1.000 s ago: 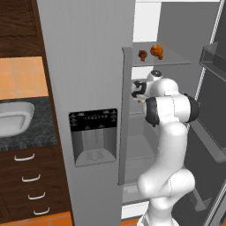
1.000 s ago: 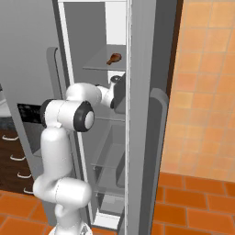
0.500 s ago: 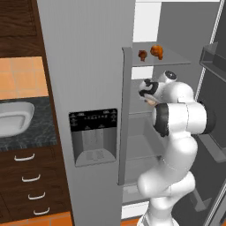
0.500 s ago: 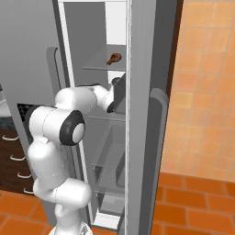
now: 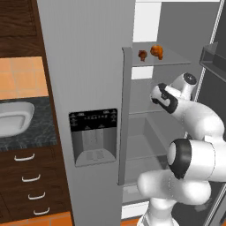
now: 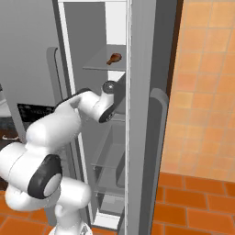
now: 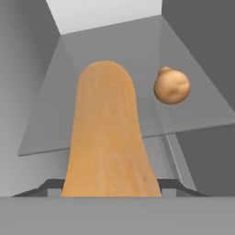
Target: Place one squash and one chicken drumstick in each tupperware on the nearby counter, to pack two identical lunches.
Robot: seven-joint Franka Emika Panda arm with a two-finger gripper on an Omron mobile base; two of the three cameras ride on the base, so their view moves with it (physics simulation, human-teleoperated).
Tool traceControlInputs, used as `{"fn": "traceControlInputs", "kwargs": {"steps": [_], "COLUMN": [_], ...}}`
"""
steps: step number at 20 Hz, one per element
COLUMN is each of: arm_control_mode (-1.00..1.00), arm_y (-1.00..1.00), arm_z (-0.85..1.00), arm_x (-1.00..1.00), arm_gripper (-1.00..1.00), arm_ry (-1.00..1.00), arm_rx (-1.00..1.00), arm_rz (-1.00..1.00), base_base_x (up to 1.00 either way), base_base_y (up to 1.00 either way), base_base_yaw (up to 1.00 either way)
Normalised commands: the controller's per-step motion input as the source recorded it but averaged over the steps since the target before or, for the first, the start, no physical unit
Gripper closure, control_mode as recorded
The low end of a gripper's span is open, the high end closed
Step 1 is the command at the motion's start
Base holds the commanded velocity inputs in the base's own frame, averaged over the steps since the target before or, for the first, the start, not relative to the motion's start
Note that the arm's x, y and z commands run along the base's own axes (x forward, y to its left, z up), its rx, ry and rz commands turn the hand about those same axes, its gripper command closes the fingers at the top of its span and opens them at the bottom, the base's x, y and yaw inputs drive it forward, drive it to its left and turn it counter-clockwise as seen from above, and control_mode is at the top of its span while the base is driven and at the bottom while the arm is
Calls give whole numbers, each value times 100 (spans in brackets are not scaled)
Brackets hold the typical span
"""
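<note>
Up close, squash (image 7: 106, 137) between the hand's fingers, grip unclear; from the left, 2 drumsticks (image 5: 150, 52) shelved above.

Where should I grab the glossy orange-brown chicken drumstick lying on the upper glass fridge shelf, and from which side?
Grip the chicken drumstick across its narrower part, just behind the bulbous end, coming in through the open front of the fridge and down from above the glass shelf. It lies flat there, so the jaws can straddle it; the fat end looks likelier to slip.

Glass fridge shelf (image 5: 176, 57): drumstick (image 5: 143, 54), second drumstick (image 5: 156, 51) side by side.
</note>
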Motion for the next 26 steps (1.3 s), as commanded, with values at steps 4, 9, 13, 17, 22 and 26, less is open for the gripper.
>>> {"fn": "traceControlInputs", "kwargs": {"steps": [4, 9, 13, 17, 22, 26], "arm_control_mode": [-100, -100, 100, 100, 100, 100], "arm_y": [12, 3, 0, 0, 0, 0], "arm_z": [7, -43, -9, 0, 0, 0], "arm_x": [-100, -98, -46, 0, 0, 0], "arm_gripper": [100, 100, 100, 100, 100, 100], "arm_ry": [23, 8, 0, 0, 0, 0], "arm_rx": [-2, -2, -1, 0, 0, 0], "arm_rz": [0, 0, 0, 0, 0, 0], "base_base_x": [0, 0, -50, -67, 0, 9], "base_base_y": [0, 0, 8, 95, 100, 100], "base_base_yaw": [0, 0, 1, 26, 27, 18]}}
